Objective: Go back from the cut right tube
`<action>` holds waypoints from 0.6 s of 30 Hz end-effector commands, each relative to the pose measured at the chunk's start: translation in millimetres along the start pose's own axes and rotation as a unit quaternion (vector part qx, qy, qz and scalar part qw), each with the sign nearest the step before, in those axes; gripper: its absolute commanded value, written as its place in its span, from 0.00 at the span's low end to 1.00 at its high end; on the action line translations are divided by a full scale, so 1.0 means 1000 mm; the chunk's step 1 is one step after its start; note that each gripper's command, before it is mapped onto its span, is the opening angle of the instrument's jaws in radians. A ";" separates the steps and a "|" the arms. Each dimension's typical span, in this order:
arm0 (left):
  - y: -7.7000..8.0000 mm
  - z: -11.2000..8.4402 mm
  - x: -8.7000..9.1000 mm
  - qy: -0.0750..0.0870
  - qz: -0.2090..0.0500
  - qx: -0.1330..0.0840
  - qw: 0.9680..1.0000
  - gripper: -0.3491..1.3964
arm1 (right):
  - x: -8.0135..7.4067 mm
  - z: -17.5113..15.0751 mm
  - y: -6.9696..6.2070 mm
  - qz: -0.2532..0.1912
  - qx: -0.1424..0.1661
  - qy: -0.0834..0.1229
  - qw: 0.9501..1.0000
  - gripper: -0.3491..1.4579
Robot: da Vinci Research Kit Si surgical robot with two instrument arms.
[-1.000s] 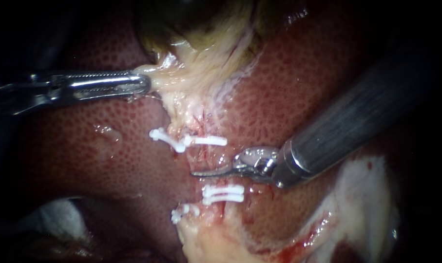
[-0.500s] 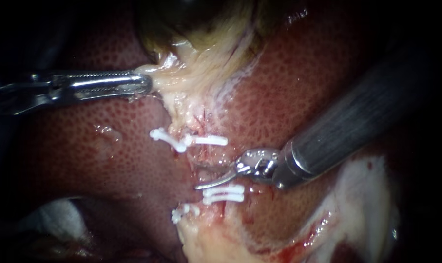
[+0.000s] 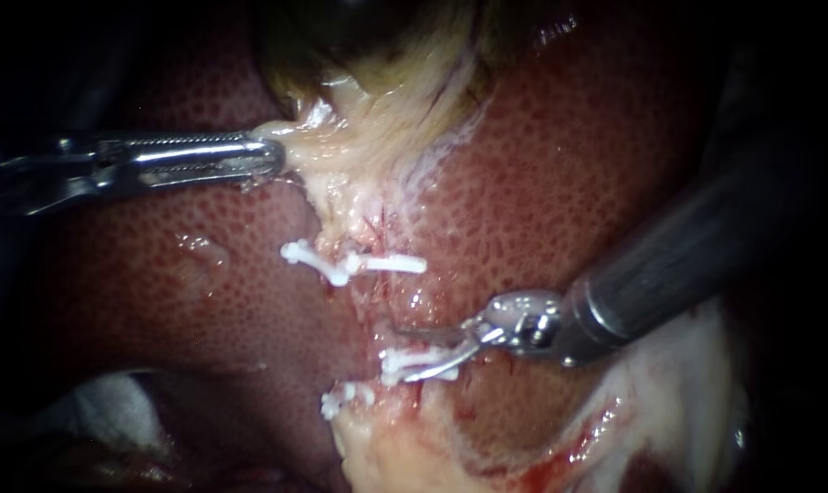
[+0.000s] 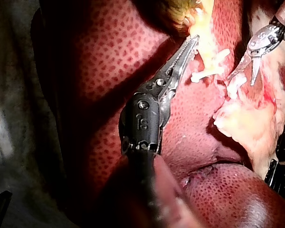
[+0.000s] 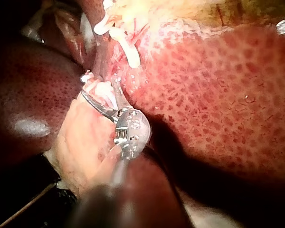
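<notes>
Withdrawal is the step in hand, and I judge it barely begun. Nearest, the right instrument [image 3: 424, 354] comes in over the liver [image 3: 560, 164]. Its tool, two thin curved blades, stands a little open and grips nothing, with the lower blade lying across the paired lower clips [image 3: 393, 362]. Just beyond, the cut right tube [image 3: 391, 306] sits between those and the upper clip [image 3: 397, 264]. The next move calls for drawing the blades straight back along the shaft without snagging a clip. Farther off, the left instrument [image 3: 272, 157] has its tool closed on pale tissue [image 3: 340, 151] under the gallbladder [image 3: 368, 36].
</notes>
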 end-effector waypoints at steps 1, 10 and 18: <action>0.0000 0.0000 0.0000 0.000 0.000 -0.001 1.000 0.00 | 0.0003 -0.0007 0.0000 -0.009 -0.013 0.002 1.000 0.99; -0.0001 0.0001 -0.0001 0.000 0.000 0.000 1.000 0.00 | 0.0033 -0.0073 -0.0007 -0.063 -0.063 0.001 0.996 0.99; -0.0001 0.0007 -0.0005 0.001 0.001 0.001 1.000 0.00 | 0.0054 -0.0103 -0.0015 -0.083 -0.093 0.008 0.992 0.99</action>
